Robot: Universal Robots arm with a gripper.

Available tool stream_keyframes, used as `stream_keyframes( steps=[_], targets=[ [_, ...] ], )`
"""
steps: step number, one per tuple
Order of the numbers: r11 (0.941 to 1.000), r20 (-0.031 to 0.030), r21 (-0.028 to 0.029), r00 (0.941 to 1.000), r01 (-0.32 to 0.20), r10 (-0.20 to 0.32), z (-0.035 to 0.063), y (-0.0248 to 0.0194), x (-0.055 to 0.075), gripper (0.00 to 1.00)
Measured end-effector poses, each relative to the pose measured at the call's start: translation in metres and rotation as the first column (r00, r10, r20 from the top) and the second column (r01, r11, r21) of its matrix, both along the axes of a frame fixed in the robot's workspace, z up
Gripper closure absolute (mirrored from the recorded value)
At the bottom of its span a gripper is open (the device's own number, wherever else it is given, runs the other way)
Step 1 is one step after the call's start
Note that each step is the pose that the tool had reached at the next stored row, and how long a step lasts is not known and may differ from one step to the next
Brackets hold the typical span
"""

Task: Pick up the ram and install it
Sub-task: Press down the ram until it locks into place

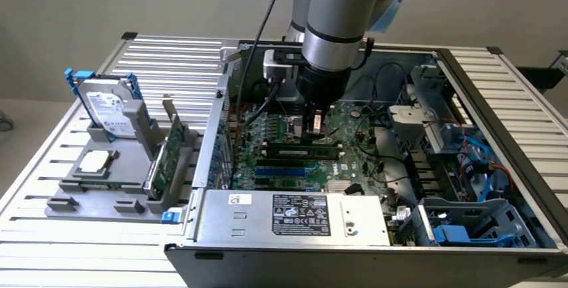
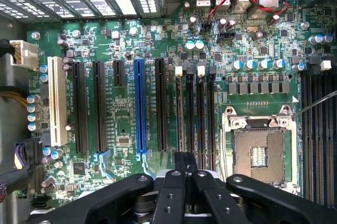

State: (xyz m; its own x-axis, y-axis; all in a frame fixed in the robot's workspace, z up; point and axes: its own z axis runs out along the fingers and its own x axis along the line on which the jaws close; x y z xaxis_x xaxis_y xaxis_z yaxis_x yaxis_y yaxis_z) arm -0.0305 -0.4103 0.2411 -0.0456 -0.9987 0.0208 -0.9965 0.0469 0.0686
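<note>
My gripper (image 1: 312,128) reaches straight down into the open computer case (image 1: 497,88), over the motherboard (image 1: 355,161). Right under its tips, the ram (image 1: 302,147) is a long dark and green stick set along one of the memory slots. I cannot tell whether the tips touch it. In the wrist view the two black fingers (image 2: 174,182) are pressed together, so the gripper (image 2: 184,158) is shut with nothing between them. It hangs about midway along the black memory slots (image 2: 202,113) with white clips.
A grey fixture (image 1: 98,191) at the exterior view's left holds a hard drive (image 1: 111,112), a green expansion card (image 1: 164,161) and a processor (image 1: 93,161). The power supply (image 1: 293,215) is in front; drive cages and blue cables (image 1: 470,161) are on the right. Beside the slots are the processor socket (image 2: 260,153) and a blue slot (image 2: 139,108).
</note>
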Motion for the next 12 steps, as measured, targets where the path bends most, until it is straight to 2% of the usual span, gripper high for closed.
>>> stream_keyframes(
  steps=[12],
  targets=[
    [1.0, 0.0015, -0.0003, 1.0, -0.006, 0.006, -0.0019, 0.001, -0.0015, 0.89]
  ],
)
